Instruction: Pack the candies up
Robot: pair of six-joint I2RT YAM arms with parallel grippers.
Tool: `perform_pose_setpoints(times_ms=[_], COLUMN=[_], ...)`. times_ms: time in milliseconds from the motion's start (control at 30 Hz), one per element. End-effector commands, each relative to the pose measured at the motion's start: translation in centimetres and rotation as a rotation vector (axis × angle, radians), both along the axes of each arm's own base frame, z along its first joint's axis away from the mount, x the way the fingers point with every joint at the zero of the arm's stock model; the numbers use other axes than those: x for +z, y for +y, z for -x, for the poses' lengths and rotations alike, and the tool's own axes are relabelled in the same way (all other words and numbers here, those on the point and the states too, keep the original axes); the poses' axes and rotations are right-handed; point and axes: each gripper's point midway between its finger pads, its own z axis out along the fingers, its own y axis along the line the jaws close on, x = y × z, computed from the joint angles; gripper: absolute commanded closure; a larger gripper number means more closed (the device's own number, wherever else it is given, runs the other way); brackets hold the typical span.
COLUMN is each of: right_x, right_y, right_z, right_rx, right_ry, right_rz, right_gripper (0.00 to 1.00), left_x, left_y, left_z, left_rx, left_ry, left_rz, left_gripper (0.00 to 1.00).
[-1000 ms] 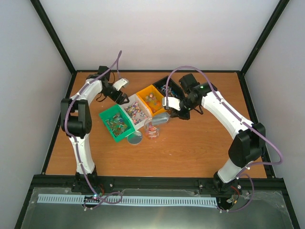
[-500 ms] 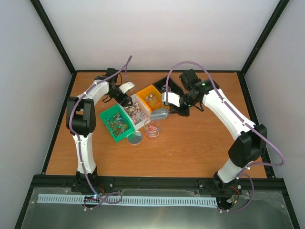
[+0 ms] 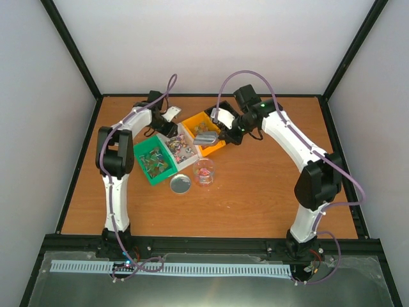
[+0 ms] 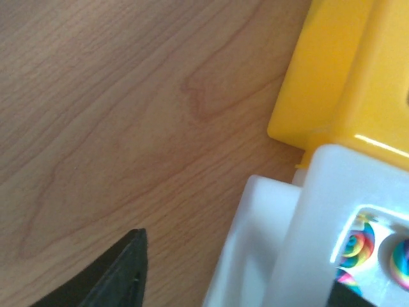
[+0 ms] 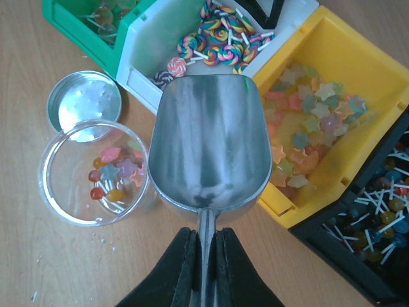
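Yellow bin (image 5: 358,51) holds star candies (image 5: 300,137); clear jar (image 5: 64,192) a few

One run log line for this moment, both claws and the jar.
left claw: open at white bin wall | right claw: shut on empty scoop | jar: open, few candies inside | lid: beside jar
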Motion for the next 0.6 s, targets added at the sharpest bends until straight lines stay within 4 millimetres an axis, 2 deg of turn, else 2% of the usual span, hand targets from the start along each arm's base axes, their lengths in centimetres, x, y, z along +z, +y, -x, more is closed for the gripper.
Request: perform_pose_setpoints(times_ms=[0, 200, 333, 567], right_x=[0.7, -0.8, -1.8, -3.0], right_y=[1.3, 2.3, 3.4, 4.4], right_z=[-1.5, -1.7, -1.9, -3.6], right_rx=[-0.069, -0.067, -0.062, -0.098], right_ry=[0.003, 0.010, 0.006, -0.013], right_rz=[-0.049, -0.026, -0.005, 0.034], right_gripper=[0.97, 0.97, 0.97, 0.97], left_x=[0.9, 0.8, 1.0, 1.8], left_y=[0.8, 2.1, 1.9, -0.4], left_z=[-3.8, -5.8, -5.8, -4.6], left_rx=[0.174, 0.317, 0.367, 0.260], left_ry=[-0.092, -0.112, -0.096, -0.075], left_rz=[-0.028, -0.061, -0.031, 0.058], left_gripper=[0.53, 0.64, 0.68, 0.60])
